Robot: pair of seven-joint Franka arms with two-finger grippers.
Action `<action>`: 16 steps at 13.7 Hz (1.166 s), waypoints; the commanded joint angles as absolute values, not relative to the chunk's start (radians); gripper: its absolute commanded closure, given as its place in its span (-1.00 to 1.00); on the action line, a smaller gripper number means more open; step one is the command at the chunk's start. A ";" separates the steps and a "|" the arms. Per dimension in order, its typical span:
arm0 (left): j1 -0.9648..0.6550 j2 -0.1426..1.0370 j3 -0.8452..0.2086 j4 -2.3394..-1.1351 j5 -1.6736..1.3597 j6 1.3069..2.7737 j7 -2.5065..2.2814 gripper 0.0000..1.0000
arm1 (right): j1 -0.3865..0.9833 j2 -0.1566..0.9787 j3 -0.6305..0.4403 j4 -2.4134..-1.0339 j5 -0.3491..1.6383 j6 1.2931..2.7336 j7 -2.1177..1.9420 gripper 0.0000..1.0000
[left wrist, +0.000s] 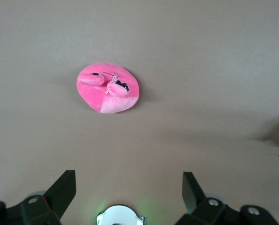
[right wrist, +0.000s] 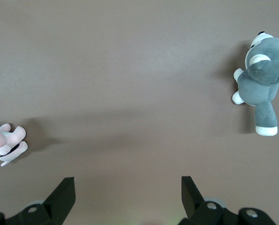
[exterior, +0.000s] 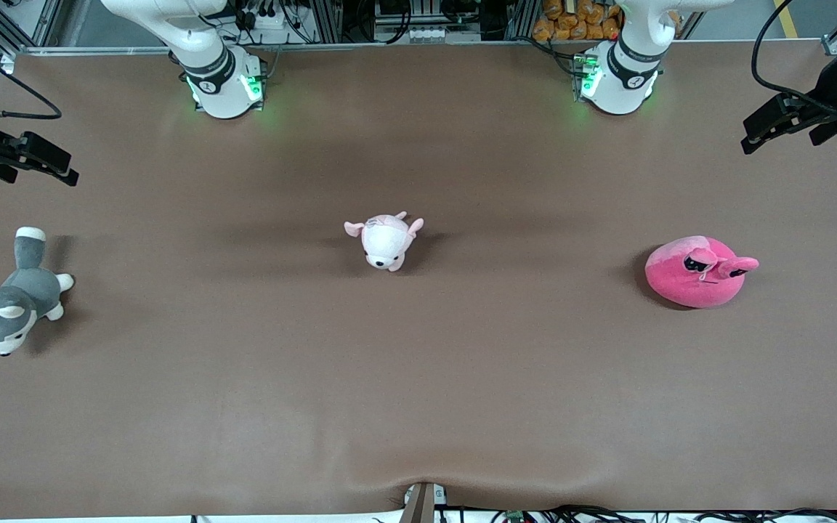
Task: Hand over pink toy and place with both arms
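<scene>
The pink toy (exterior: 698,272), a round hot-pink plush with dark sunglasses eyes, lies on the brown table toward the left arm's end. It also shows in the left wrist view (left wrist: 109,89). My left gripper (exterior: 753,134) hangs open and empty over the table's edge at that end, well apart from the toy; its jaws stand wide in the left wrist view (left wrist: 130,180). My right gripper (exterior: 62,165) hangs open and empty over the right arm's end of the table, with wide jaws in the right wrist view (right wrist: 128,185).
A small pale pink-and-white plush (exterior: 386,240) lies mid-table and shows in the right wrist view (right wrist: 3,143). A grey-and-white husky plush (exterior: 11,298) lies at the right arm's end, also in the right wrist view (right wrist: 263,79). Both arm bases (exterior: 618,80) (exterior: 222,80) stand along the table's edge farthest from the front camera.
</scene>
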State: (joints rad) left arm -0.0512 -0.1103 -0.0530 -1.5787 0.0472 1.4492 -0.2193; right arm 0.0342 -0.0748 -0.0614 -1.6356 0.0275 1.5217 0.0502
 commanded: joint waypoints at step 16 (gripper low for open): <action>-0.041 -0.055 -0.049 -1.528 0.049 1.425 -0.207 -1.00 | 0.026 -0.071 -0.060 -1.626 0.031 1.519 0.048 -1.00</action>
State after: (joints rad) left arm -0.0451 -0.0630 -0.0483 -1.5552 0.0472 1.4491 -0.2193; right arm 0.0342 -0.0738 -0.0626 -1.6356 0.0275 1.5224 0.0502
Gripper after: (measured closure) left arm 0.000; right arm 0.000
